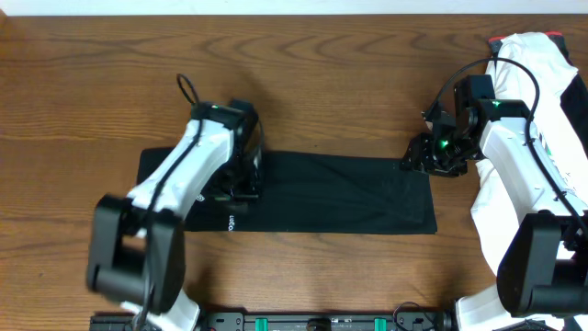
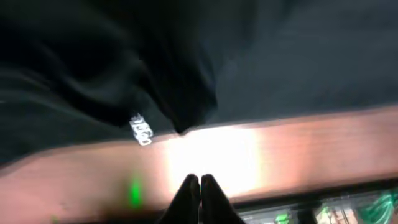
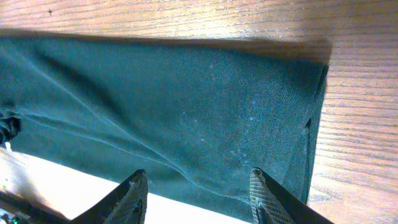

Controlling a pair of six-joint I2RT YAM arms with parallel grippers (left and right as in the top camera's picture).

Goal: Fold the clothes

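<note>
The black T-shirt (image 1: pixel 340 193) lies flat on the wooden table, folded into a long band. Small white lettering (image 1: pixel 231 222) shows near its front edge. My left gripper (image 1: pixel 243 184) is over the shirt's left half. In the left wrist view its jaws (image 2: pixel 200 182) are shut with nothing between them, over the shirt (image 2: pixel 186 56), near the lettering (image 2: pixel 142 129). My right gripper (image 1: pixel 411 158) is at the shirt's far right corner. In the right wrist view its jaws (image 3: pixel 197 178) are open and empty above the fabric (image 3: pixel 186 106).
A white garment (image 1: pixel 537 64) lies at the far right, under my right arm. A black rail with green parts (image 1: pixel 322 323) runs along the table's front edge. Bare wood (image 1: pixel 322 83) lies behind the shirt.
</note>
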